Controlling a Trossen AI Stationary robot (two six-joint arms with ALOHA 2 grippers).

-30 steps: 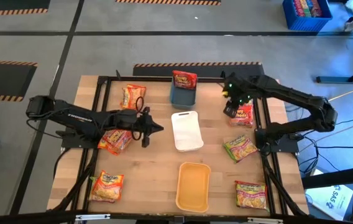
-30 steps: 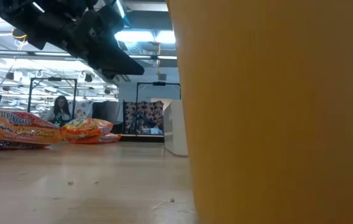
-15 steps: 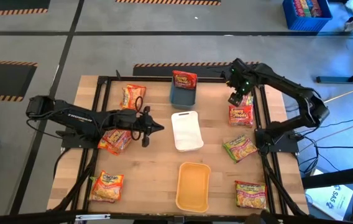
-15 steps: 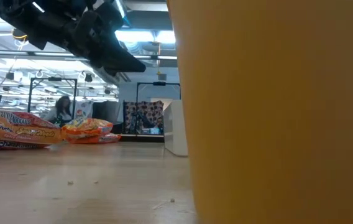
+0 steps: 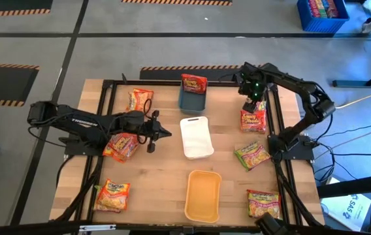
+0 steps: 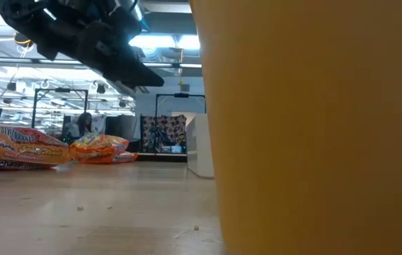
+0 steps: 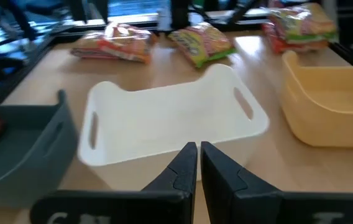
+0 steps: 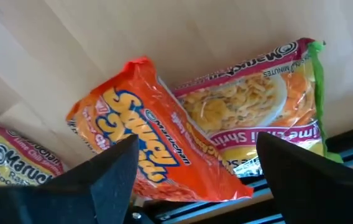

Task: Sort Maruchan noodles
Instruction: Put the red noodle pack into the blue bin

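Maruchan noodle packets lie flat on the table. An orange packet (image 8: 145, 149) rests partly on a green-and-red packet (image 8: 257, 106) at the far right (image 5: 254, 119). My right gripper (image 8: 195, 146) hangs open above this pair (image 5: 251, 101), pointing down, one finger to each side of the orange packet. A red packet (image 5: 194, 83) lies on the blue-grey tray (image 5: 192, 101). My left gripper (image 5: 158, 132) is shut and empty, just left of the white tray (image 7: 170, 121).
The orange-yellow tray (image 5: 203, 194) sits near the front edge and fills the low view's right side (image 6: 314, 127). More packets lie at the left (image 5: 140, 100) (image 5: 121, 145) (image 5: 112, 194) and right (image 5: 252, 155) (image 5: 264, 203). A black frame (image 5: 277, 124) borders the table.
My right arm has swung its elbow to the left and toward the far side. Its gripper has shifted a little toward the table's far edge and stays over the packets at the far right. My left gripper has rolled slightly in place.
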